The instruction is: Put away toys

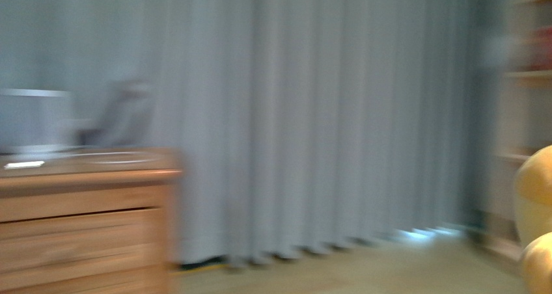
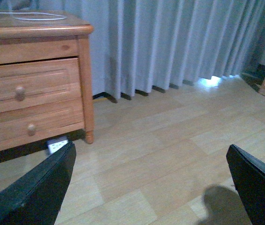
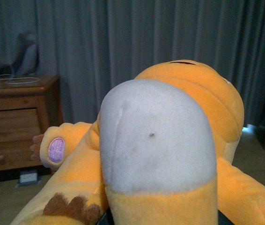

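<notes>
Grey pleated curtain (image 1: 312, 112) across the whole back, down to a pale wood-plank floor (image 2: 170, 154); light-brown wooden chest of drawers (image 2: 29, 93) against it, round knobs, white cable on its top surface. Left hand (image 2: 151, 154) over bare floor, black fingers (image 2: 34, 192) spread wide, nothing between. Soft orange-yellow plush animal (image 3: 184, 93) with grey-white sole and lilac paw pad (image 3: 56, 150) filling the right wrist view, also at the blurred front view's right edge; right hand (image 3: 160, 220) pinching it low down, only dark slivers showing beside the limb
</notes>
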